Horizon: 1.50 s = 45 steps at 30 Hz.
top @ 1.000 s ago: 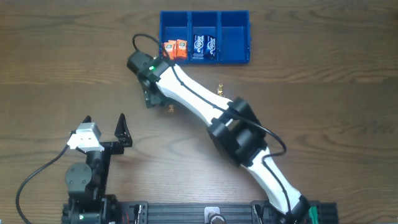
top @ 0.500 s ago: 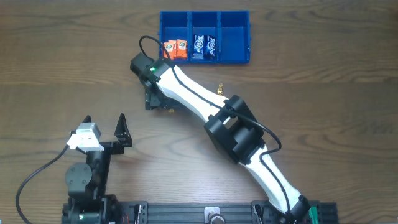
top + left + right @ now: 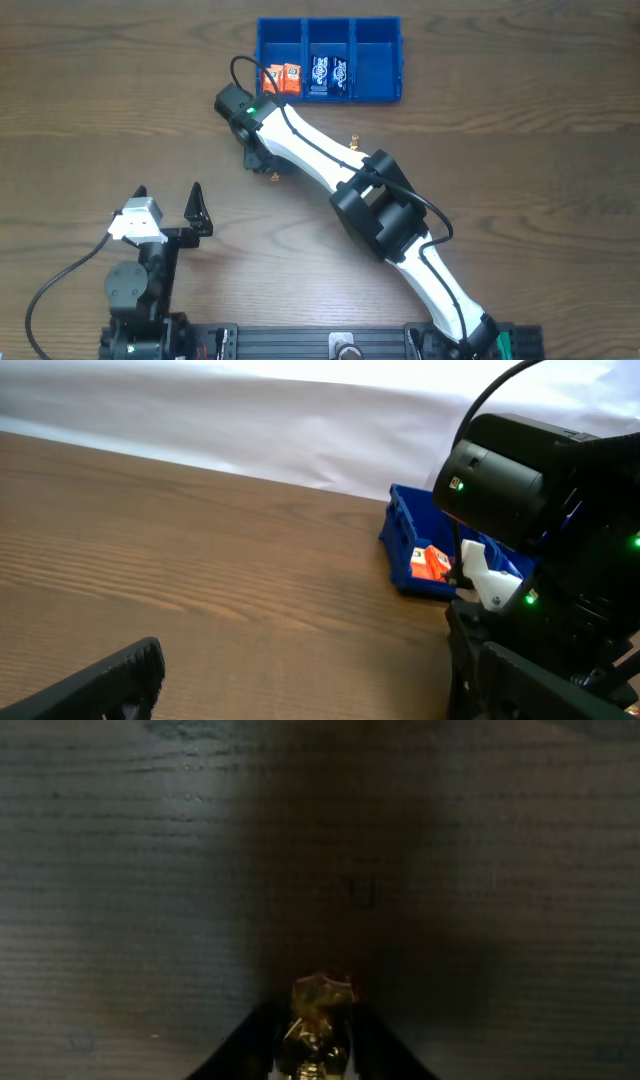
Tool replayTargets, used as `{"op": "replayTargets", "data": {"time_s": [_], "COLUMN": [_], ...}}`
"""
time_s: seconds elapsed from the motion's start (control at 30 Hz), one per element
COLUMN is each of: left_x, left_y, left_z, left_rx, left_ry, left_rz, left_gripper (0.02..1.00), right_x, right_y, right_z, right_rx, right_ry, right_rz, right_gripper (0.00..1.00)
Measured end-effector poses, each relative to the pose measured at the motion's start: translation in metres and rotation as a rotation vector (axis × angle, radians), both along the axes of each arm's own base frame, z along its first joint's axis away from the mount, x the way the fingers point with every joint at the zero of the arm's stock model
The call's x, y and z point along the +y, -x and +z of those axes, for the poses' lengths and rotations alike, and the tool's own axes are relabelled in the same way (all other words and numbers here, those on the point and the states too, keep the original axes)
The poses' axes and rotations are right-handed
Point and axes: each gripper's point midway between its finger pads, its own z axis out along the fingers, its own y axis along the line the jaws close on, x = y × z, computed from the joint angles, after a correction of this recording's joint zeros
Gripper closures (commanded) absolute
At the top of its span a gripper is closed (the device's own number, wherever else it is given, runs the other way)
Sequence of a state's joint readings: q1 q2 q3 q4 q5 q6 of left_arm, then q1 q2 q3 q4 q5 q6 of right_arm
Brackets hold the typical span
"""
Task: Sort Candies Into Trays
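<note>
— Since the left gripper hangs close by its own base with its fingers spread wide and nothing between them, I'd say it has no part in this step. Agree?

— Agree. The work is with the right gripper, out over the worktop, left of centre. Its fingers are closed on a gold-wrapped candy. In the wrist view the wrapper is pinched between the tips, with bare wood beneath.

— Is it off the wood?

— It seems to rest on it still, though I can't swear to that.

— So which step is this?

— The grasp, by my reckoning: one candy gripped and not yet lifted. A second gold candy lies loose on the wood beside the right arm, between it and the tray, so there is at least one more trip to make.

— And the tray?

— At the far side. The orange candies sit in its left compartment and the dark-wrapped candies in the middle one. The right-hand compartment has nothing in it, so I'd guess the gold ones belong there.

— What does the next move need, then?

— Travel away from the bases and across to the right, past both filled compartments. It has to go high enough to clear the tray's near wall. Then the fingers should part only once the candy is squarely over that bare bay.
</note>
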<state>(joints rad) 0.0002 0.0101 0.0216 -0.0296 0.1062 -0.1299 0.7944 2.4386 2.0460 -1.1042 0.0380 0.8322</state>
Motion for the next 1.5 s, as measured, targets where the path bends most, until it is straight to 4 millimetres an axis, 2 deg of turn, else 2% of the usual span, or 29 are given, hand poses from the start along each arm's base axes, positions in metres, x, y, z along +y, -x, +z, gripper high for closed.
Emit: {"op": "replayTargets", "data": {"time_s": [0.1,0.3,0.37,0.4,0.43,0.5,0.53,0.57,0.6,0.63,0.67,0.7,0.77,0.8,1.03,1.07,1.17,1.3,1.33,1.37,1.4,1.43,1.5], "left_x": [0.000,0.000,0.000,0.000,0.000,0.000,0.000,0.000,0.000,0.000,0.000,0.000,0.000,0.000,0.000,0.000,0.000,0.000,0.000,0.000,0.000,0.000,0.000], "left_y": [0.000,0.000,0.000,0.000,0.000,0.000,0.000,0.000,0.000,0.000,0.000,0.000,0.000,0.000,0.000,0.000,0.000,0.000,0.000,0.000,0.000,0.000,0.000], "left_z": [0.000,0.000,0.000,0.000,0.000,0.000,0.000,0.000,0.000,0.000,0.000,0.000,0.000,0.000,0.000,0.000,0.000,0.000,0.000,0.000,0.000,0.000,0.000], "left_rx": [0.000,0.000,0.000,0.000,0.000,0.000,0.000,0.000,0.000,0.000,0.000,0.000,0.000,0.000,0.000,0.000,0.000,0.000,0.000,0.000,0.000,0.000,0.000], "left_ry": [0.000,0.000,0.000,0.000,0.000,0.000,0.000,0.000,0.000,0.000,0.000,0.000,0.000,0.000,0.000,0.000,0.000,0.000,0.000,0.000,0.000,0.000,0.000], "left_rz": [0.000,0.000,0.000,0.000,0.000,0.000,0.000,0.000,0.000,0.000,0.000,0.000,0.000,0.000,0.000,0.000,0.000,0.000,0.000,0.000,0.000,0.000,0.000], "left_gripper": [0.020,0.020,0.023,0.020,0.020,0.020,0.020,0.020,0.020,0.020,0.020,0.020,0.020,0.020,0.020,0.020,0.020,0.020,0.020,0.020,0.020,0.020,0.020], "right_x": [-0.001,-0.013,-0.023,-0.027,-0.033,-0.047,-0.060,-0.072,-0.094,-0.107,-0.133,-0.152,-0.176,-0.183,-0.207,-0.208,-0.212,-0.209,-0.209,-0.209,-0.208,-0.209,-0.209], "right_y": [0.001,0.010,0.012,0.008,0.000,-0.025,-0.041,-0.053,-0.076,-0.089,-0.111,-0.128,-0.156,-0.163,-0.208,-0.213,-0.230,-0.239,-0.240,-0.241,-0.241,-0.241,-0.241], "right_z": [0.000,0.002,0.012,0.024,0.044,0.092,0.120,0.140,0.169,0.184,0.201,0.208,0.206,0.203,0.194,0.193,0.169,0.149,0.148,0.150,0.150,0.150,0.150], "right_rx": [0.003,0.039,0.043,0.022,-0.021,-0.142,-0.216,-0.273,-0.367,-0.419,-0.490,-0.540,-0.599,-0.611,-0.710,-0.723,-0.726,-0.723,-0.726,-0.734,-0.734,-0.733,-0.734], "right_ry": [0.002,0.043,0.060,0.059,0.048,0.004,-0.018,-0.030,-0.046,-0.050,-0.037,-0.021,0.018,0.032,0.061,0.060,0.072,0.075,0.075,0.072,0.072,0.072,0.072], "right_rz": [0.002,0.020,0.029,0.033,0.035,0.024,0.006,-0.012,-0.050,-0.071,-0.111,-0.133,-0.146,-0.144,-0.144,-0.147,-0.153,-0.148,-0.147,-0.148,-0.148,-0.148,-0.148], "right_gripper": [0.860,0.904,0.904,0.904,0.904,0.904,0.904,0.904,0.904,0.904,0.904,0.904,0.904,0.904,0.904,0.904,0.904,0.895,0.855,0.424,0.266,0.001,0.001]}}
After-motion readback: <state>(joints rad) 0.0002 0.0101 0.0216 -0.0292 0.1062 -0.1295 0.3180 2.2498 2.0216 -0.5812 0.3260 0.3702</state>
